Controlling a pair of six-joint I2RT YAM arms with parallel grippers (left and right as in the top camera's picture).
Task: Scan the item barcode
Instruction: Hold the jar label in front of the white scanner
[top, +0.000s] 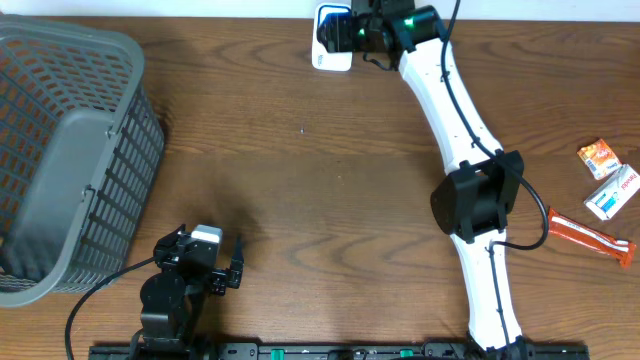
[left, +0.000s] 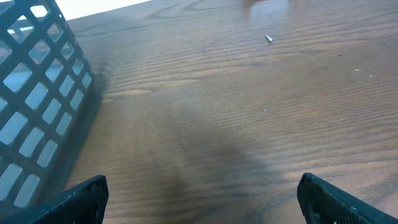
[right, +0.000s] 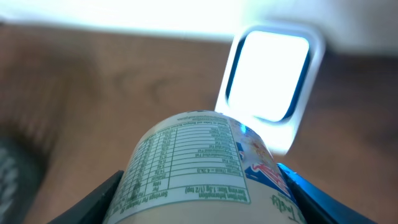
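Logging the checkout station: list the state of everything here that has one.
Left fingers: open, empty.
Right fingers: shut on container.
Container: held at scanner, nutrition label showing.
Scanner: window lit.
Basket: nothing visible inside.
Packets: lying loose, untouched.

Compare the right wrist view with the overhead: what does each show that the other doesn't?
Right wrist only: the container held in the right gripper, its nutrition label facing the camera, with the scanner window lit beyond it. Overhead only: the open left gripper, and three packets at right; the container is hidden there. Both: scanner, basket, right gripper and wooden table.
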